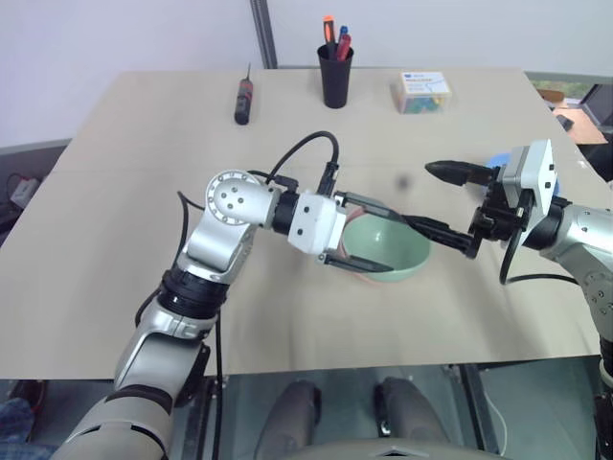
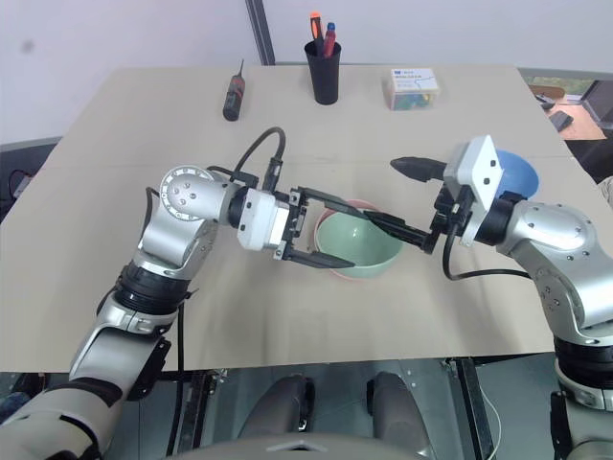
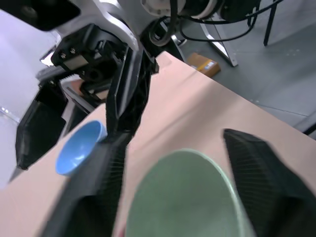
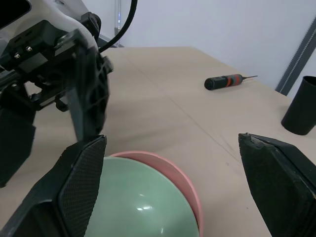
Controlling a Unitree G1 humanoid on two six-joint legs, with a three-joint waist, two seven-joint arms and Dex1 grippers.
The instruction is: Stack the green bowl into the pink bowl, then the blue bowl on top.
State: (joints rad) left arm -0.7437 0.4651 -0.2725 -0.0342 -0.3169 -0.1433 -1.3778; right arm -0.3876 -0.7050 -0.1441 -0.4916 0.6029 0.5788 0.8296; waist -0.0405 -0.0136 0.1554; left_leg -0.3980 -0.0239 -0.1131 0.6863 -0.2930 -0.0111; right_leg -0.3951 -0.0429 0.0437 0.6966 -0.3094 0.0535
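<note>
The green bowl (image 1: 388,247) rests nested inside the pink bowl (image 4: 173,173) at the middle of the table; just a pink rim (image 2: 351,204) peeks out around it. My left gripper (image 1: 383,240) reaches in from the left and is open, one finger on each side of the stack's near-left edge. My right gripper (image 1: 419,195) comes from the right, also open, its lower finger (image 1: 436,230) lying just over the green bowl's right rim and its upper finger raised. The blue bowl (image 2: 512,177) sits on the table behind the right hand and also appears in the left wrist view (image 3: 79,148).
At the table's far edge are a black-and-red screwdriver (image 1: 243,101), a black cup of pens (image 1: 335,72) and a small box (image 1: 423,91). Bare tabletop (image 1: 124,192) lies left of the bowls. The table's front edge (image 1: 335,369) runs just below them.
</note>
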